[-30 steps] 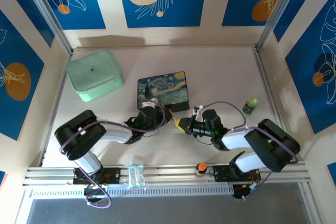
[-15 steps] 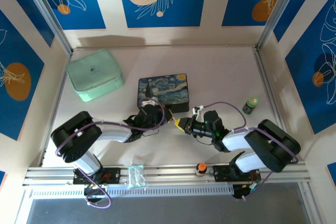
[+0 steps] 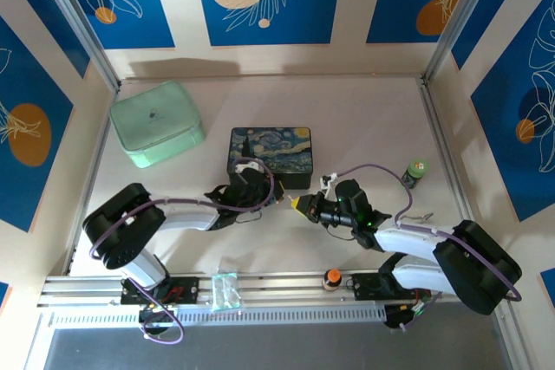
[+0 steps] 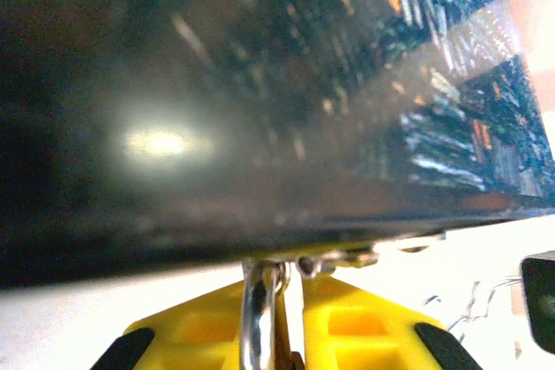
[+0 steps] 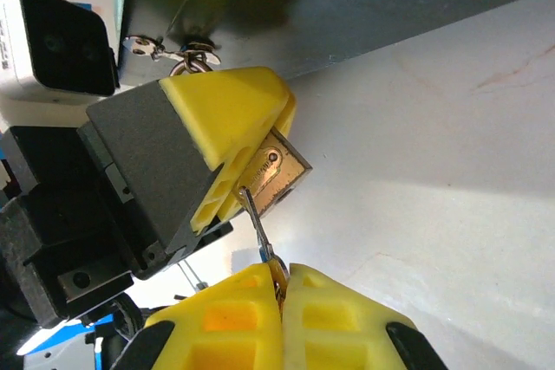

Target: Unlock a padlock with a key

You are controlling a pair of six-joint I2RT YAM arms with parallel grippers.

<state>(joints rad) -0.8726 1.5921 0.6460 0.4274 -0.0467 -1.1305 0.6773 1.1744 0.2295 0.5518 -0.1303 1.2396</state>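
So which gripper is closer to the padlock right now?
Left. The left gripper is clamped on the padlock; the right gripper sits a short way off, holding the key with its tip up at the padlock's brass body.

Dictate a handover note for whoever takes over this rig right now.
Left gripper: shut on the padlock, held just in front of the starry tin.
Right gripper: shut on the key, with its tip at the padlock's brass body. I cannot tell if it is in the keyway.
Done: both are picked up and meet above the table.
Left: seat the key, turn it, free the shackle.
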